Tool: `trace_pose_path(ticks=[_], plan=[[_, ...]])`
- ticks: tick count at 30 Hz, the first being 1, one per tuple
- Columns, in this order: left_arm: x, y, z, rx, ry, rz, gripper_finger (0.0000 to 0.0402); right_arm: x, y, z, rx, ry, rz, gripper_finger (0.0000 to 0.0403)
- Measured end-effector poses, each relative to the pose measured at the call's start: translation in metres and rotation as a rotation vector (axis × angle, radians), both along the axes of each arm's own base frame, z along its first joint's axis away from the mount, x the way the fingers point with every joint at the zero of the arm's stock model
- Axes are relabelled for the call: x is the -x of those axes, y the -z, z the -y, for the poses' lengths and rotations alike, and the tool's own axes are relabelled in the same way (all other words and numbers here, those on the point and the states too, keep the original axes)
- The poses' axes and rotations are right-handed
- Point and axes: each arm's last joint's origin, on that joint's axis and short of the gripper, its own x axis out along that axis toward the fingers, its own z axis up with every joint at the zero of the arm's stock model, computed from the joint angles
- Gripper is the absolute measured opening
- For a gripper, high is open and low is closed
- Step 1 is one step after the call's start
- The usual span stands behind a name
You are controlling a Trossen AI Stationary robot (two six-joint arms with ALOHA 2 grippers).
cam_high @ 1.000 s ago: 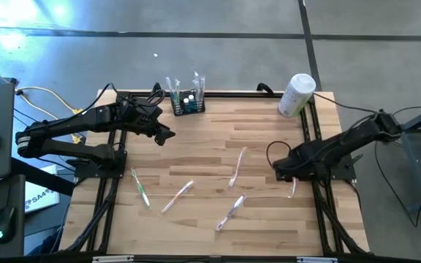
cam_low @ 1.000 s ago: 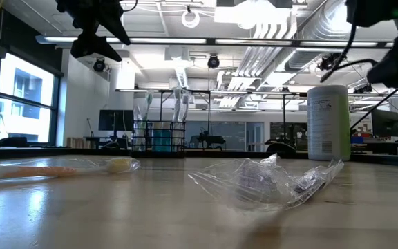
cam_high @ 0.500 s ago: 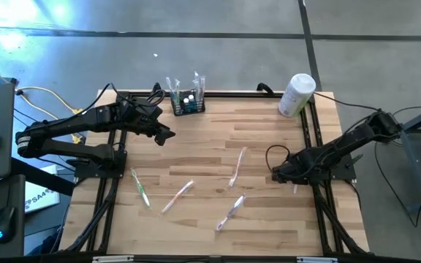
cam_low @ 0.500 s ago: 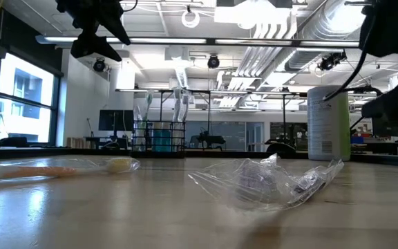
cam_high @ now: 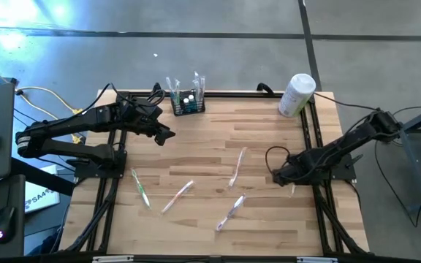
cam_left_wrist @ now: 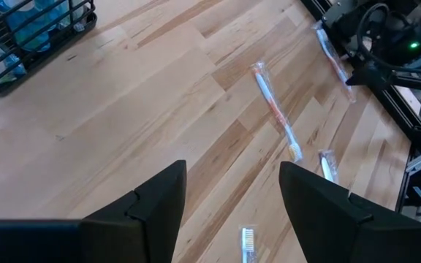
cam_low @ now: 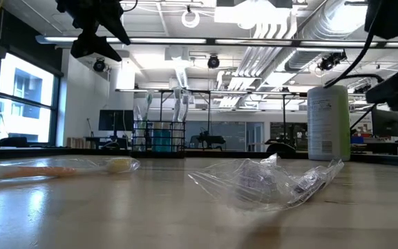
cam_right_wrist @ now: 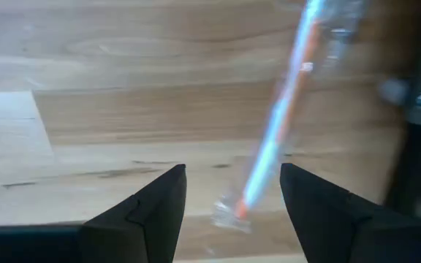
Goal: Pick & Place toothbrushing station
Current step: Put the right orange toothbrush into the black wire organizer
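High view: black rack (cam_high: 188, 103) at table's (cam_high: 203, 150) far edge, left of centre, brushes upright in it. Left gripper (cam_high: 166, 135) just beside the rack, raised, fingers apart, empty. Right gripper (cam_high: 277, 176) low at the right edge, fingers apart over a wrapped toothbrush (cam_right_wrist: 283, 117). White container (cam_high: 297, 94) at far right corner.

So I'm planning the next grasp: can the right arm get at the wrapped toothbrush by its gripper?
Probably yes. The right gripper hangs low with jaws open, and the wrapped toothbrush lies just ahead on bare table, nothing between them.
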Motion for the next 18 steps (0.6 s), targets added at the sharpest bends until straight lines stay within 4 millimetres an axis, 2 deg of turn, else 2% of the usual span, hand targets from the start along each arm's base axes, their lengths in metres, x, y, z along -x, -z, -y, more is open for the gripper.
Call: trace_pose_path(ticks=[6,11,18], plan=[[-0.003,0.002,-0.001,-0.004,-0.009,-0.011,0.0216,0.008,-0.009,0.001,0.035,-0.009,-0.102,0.0215],[-0.009,0.006,-0.003,0.002,-0.007,-0.025,0.0216,0.005,-0.004,0.004,0.123,0.02,-0.112,0.0215],[-0.016,0.012,-0.004,0.022,0.007,-0.056,0.0216,0.002,0.004,0.002,0.116,0.014,-0.181,0.0215]])
